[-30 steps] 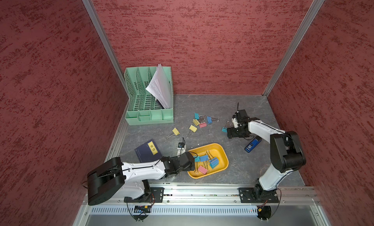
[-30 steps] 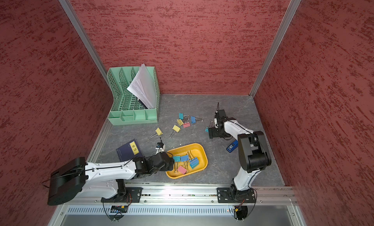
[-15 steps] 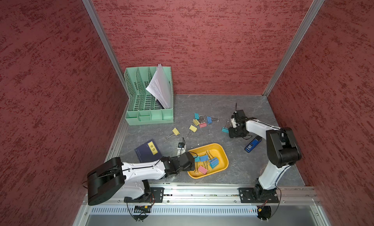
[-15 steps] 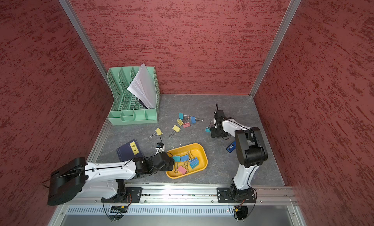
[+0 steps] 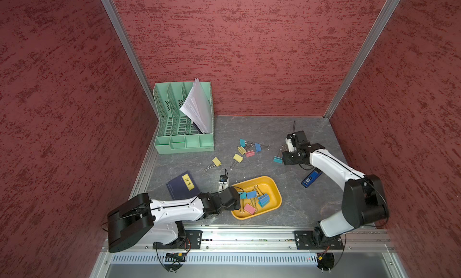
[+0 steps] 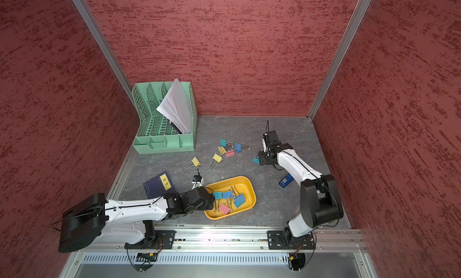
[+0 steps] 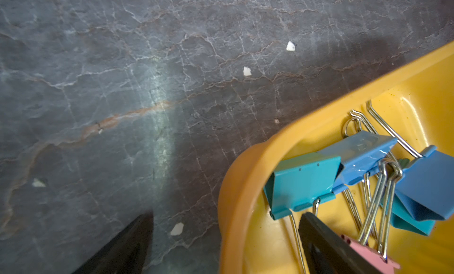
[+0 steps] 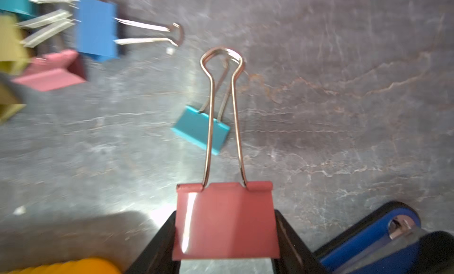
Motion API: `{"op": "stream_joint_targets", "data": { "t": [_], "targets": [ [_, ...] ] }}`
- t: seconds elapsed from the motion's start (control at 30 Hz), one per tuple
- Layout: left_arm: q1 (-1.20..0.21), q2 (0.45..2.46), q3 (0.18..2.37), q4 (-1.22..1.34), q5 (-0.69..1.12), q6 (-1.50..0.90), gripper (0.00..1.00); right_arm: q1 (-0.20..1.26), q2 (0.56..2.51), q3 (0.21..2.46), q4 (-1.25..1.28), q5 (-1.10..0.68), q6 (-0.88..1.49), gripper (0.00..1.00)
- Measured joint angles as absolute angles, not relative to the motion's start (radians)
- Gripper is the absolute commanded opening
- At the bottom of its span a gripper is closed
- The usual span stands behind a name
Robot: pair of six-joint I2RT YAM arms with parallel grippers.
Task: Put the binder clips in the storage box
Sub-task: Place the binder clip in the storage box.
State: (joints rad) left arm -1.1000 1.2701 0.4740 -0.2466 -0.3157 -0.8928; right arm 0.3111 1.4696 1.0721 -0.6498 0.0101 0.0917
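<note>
Where the table [image 5: 287, 214] runs nearest the rail, the left gripper [image 7: 227, 214] stands wide open and empty, straddling the near-left rim of the storage box [image 5: 259, 179]: one finger over bare table, the other inside. Several binder clips [image 5: 252, 194], teal, blue and pink, lie tangled in the box. A dark notebook [image 5: 179, 189] lies near it on the left. Farther right, a blue stapler [image 5: 311, 178] lies by itself. Beyond it the right gripper [image 8: 224, 216] is clamped on the body of a pink clip [image 8: 226, 236], wire handles pointing forward, a teal clip [image 8: 201, 129] on the table just ahead. Two yellow clips [image 5: 216, 161] lie apart mid-table, a cluster of four clips [image 5: 258, 147] beyond them. Farthest back stands the green file organizer [image 5: 174, 144], papers [image 5: 197, 107] leaning inside.
</note>
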Motion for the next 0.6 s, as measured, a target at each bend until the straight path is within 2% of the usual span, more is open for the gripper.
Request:
{"op": "stream_joint_targets", "data": {
  "t": [0.27,0.47,0.6],
  "targets": [
    [-1.100,1.277,0.479,-0.248,-0.316,-0.892,0.98,0.735,1.272,0.963,-0.705,-0.042,0.259,0.58],
    [-1.101,1.278,0.479,-0.246,-0.316,-0.892,0.98,0.927,1.221,0.875,-0.721,-0.058,0.448,0.60],
    [-1.101,1.285,0.483,-0.242,-0.315,-0.889,0.98,1.024,1.269,0.870,-0.678,-0.062,0.547,0.59]
  ]
}}
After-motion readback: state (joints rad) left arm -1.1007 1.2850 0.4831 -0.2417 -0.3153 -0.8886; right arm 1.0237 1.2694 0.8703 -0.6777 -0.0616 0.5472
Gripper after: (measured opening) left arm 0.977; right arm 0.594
